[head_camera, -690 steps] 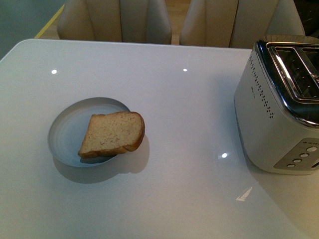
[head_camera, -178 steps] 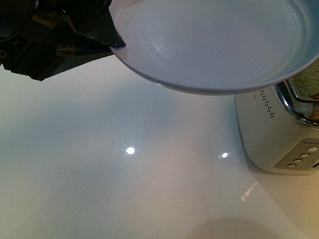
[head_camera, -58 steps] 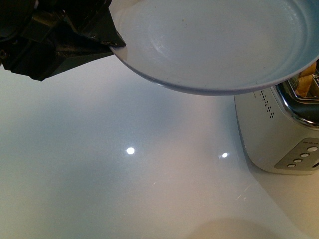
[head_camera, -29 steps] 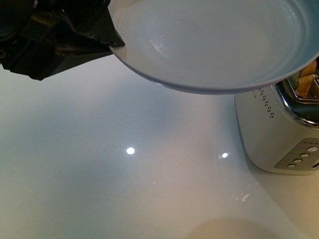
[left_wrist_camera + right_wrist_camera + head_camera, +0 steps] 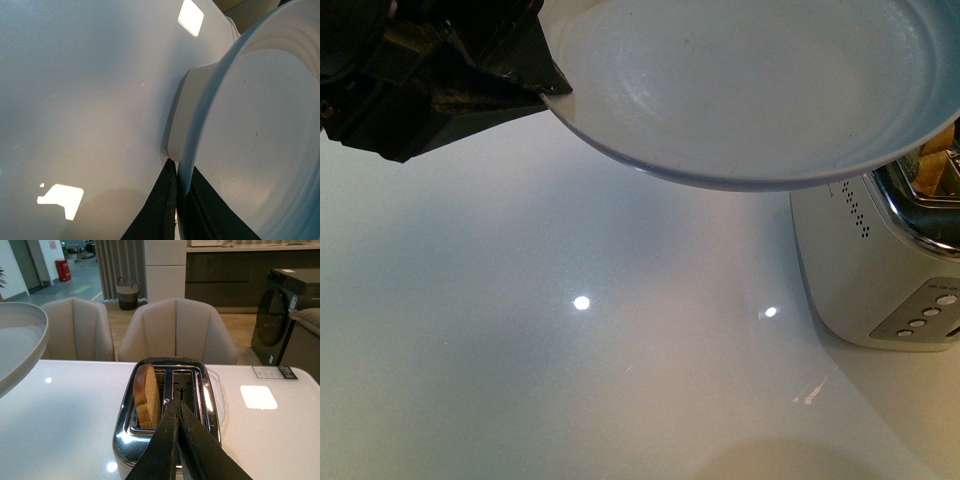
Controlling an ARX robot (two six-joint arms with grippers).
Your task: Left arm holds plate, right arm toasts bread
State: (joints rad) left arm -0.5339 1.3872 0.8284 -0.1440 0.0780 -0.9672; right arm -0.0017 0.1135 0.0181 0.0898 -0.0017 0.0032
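Observation:
The pale grey-blue plate [image 5: 750,90] hangs tilted in the air above the table, bare inside. My left gripper [image 5: 552,92] is shut on its rim; in the left wrist view the black jaws pinch the plate's edge [image 5: 186,172]. The bread [image 5: 146,401] stands upright in one slot of the silver toaster [image 5: 125,435], its crust above the rim. A sliver of bread [image 5: 938,150] shows behind the plate in the front view. My right gripper [image 5: 176,402] is shut and holds nothing, just above the toaster's top beside the bread.
The toaster [image 5: 860,270] stands at the table's right side with buttons on its front. The white glossy table [image 5: 570,380] spreads below the plate. Beige chairs [image 5: 175,330] stand behind the table's far edge.
Eleven seconds ago the plate lay on the table with the bread on it. Since then the plate was lifted and the bread went into the toaster. Nothing has visibly moved in the last second.

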